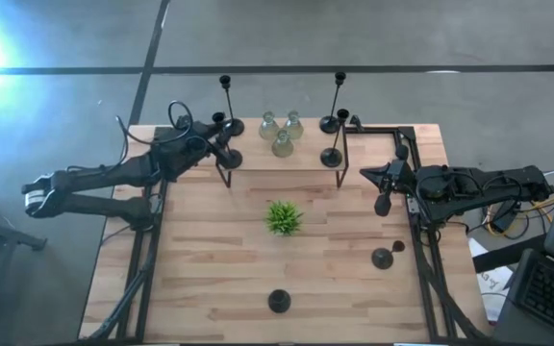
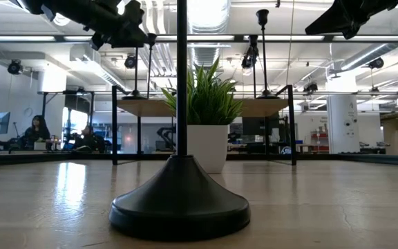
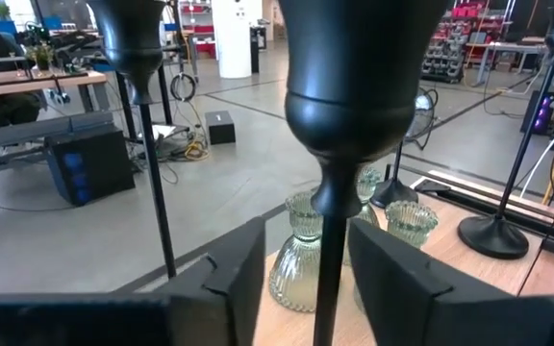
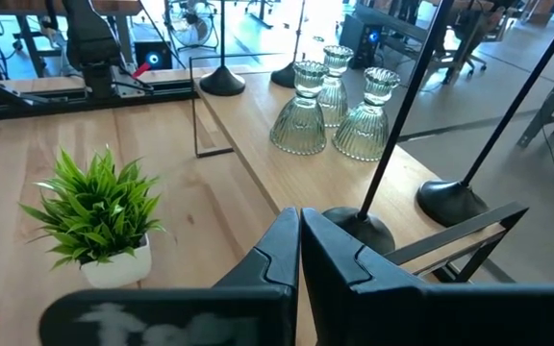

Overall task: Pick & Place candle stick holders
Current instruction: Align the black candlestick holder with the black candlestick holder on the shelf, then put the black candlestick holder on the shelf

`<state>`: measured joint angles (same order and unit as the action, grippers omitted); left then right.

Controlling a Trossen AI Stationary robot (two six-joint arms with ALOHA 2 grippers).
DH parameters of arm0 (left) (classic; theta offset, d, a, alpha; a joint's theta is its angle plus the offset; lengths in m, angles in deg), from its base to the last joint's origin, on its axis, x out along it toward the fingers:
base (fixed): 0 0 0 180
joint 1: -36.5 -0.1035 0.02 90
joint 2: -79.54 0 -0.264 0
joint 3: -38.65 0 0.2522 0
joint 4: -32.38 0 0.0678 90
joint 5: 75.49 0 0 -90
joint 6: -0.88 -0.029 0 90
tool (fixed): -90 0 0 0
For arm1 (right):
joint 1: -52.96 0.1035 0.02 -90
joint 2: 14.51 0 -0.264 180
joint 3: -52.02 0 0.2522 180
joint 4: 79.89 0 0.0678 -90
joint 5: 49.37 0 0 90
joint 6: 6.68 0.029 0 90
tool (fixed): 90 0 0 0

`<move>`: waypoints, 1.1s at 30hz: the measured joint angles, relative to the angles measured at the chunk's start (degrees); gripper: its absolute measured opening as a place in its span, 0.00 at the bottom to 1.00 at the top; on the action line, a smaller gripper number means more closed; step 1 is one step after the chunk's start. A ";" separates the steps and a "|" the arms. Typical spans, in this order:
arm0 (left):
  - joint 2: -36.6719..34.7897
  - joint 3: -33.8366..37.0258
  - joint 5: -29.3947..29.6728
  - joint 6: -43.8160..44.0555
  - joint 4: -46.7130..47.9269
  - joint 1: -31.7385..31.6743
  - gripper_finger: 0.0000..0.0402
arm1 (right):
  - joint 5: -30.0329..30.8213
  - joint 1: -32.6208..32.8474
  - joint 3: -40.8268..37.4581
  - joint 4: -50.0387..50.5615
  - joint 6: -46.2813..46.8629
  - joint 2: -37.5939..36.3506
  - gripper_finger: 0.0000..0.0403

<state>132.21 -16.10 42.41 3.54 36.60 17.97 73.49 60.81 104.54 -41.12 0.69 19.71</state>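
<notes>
Roughly midway: left gripper (image 3: pixel 301 274) jaws parted around a holder stem (image 3: pixel 330 259) on the shelf (image 1: pixel 258 160); two holders (image 1: pixel 278 301) below; right gripper (image 4: pixel 299 252) clenched, empty.

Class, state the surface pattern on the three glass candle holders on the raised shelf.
The glass candle holders are clear, with vertical ribs; the right wrist view shows it best.
</notes>
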 joint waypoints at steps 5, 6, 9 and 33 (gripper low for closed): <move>-0.86 -0.02 -0.01 -0.26 0.13 0.00 0.49 | -0.07 -0.02 0.00 0.00 0.15 -0.01 0.02; -1.27 -0.02 -0.13 -0.36 0.48 0.00 0.51 | -0.09 -0.02 0.00 0.00 0.13 -0.02 0.02; -2.88 -0.07 -1.64 -0.42 2.14 0.01 0.57 | -0.33 -0.02 0.00 -0.01 0.15 -0.02 0.02; -21.82 -4.52 -20.99 14.43 40.73 5.35 0.66 | -0.30 0.00 0.01 0.02 1.48 -0.02 0.02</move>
<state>110.39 -20.62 21.43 17.97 77.33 23.33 73.19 60.81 104.55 -41.09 2.17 19.69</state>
